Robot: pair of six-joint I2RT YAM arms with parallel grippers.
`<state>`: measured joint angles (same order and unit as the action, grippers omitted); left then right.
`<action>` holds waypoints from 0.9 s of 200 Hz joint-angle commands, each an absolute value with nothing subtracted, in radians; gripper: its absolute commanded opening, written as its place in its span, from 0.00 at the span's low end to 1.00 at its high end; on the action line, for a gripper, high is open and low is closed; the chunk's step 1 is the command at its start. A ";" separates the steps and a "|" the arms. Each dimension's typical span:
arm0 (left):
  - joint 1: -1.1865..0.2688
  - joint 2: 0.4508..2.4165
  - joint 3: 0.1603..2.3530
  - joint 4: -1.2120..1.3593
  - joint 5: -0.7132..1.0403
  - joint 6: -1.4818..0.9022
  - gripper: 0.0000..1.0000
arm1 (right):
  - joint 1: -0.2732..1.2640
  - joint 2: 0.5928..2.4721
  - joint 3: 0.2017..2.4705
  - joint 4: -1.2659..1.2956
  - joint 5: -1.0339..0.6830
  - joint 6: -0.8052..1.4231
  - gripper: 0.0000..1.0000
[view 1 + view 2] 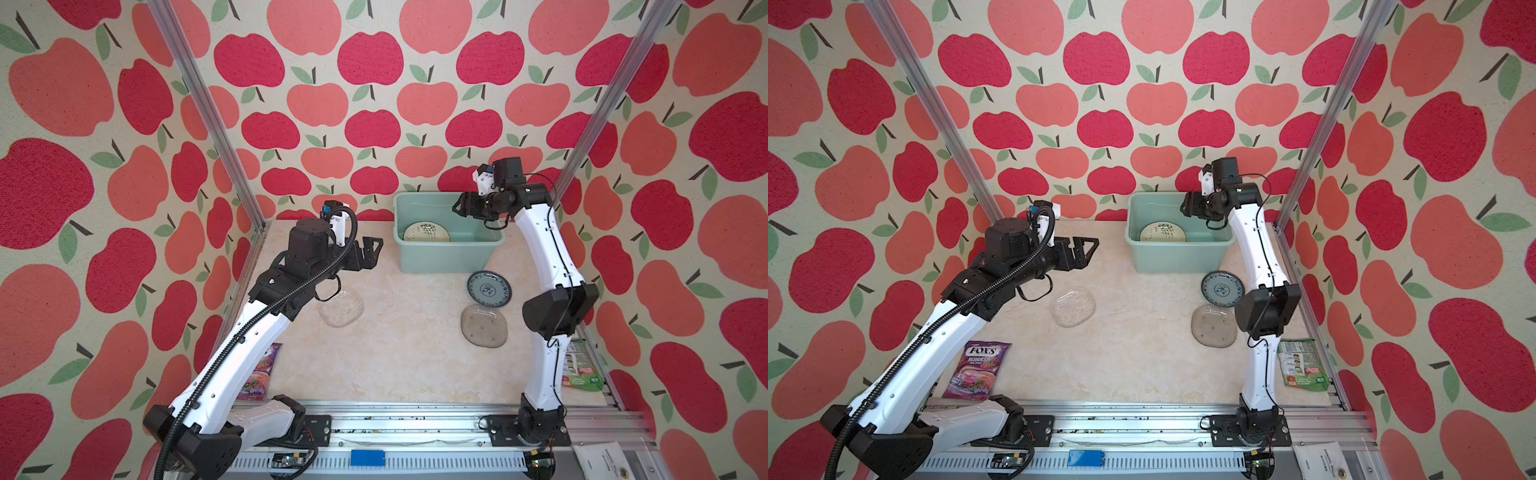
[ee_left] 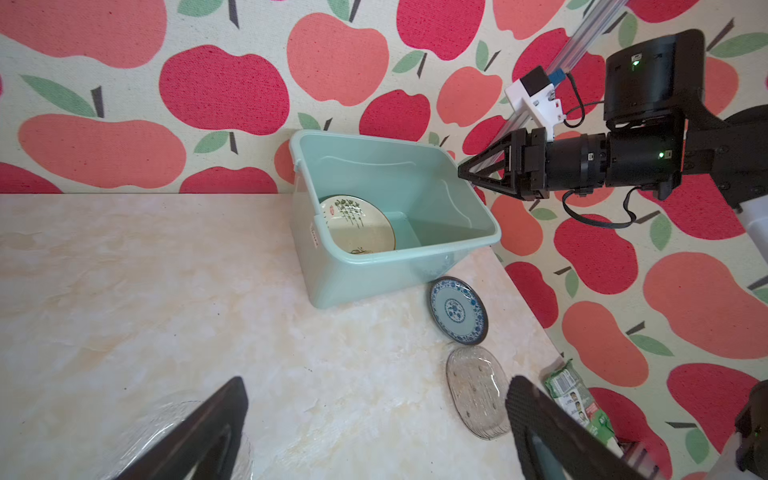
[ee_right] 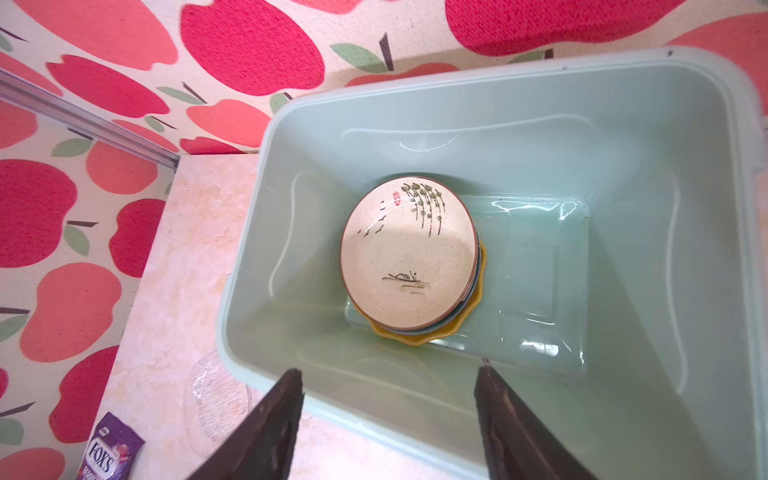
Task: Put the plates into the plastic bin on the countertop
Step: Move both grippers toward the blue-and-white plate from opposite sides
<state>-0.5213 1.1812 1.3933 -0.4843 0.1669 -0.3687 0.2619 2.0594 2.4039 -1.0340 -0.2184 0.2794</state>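
Inside the plastic bin (image 3: 623, 124) plates (image 3: 409, 253) lie stacked, probably saving room; right claw (image 3: 388, 372) hangs spread above, left claw (image 2: 376, 384) spread beside it.

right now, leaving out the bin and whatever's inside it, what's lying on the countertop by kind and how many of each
clear glass plates: 2
blue patterned plate: 1
purple fox's candy packet: 1
green snack packet: 1
total: 5
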 commanded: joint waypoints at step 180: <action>-0.889 1.574 1.312 -0.364 0.197 -0.924 0.99 | -0.229 1.241 0.987 -0.679 -0.373 0.378 0.71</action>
<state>-0.9043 1.5253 1.3167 -0.4671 0.1337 -0.9268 -0.1844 1.2327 1.0420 -0.7868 -0.3309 0.3462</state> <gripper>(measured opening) 0.991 0.712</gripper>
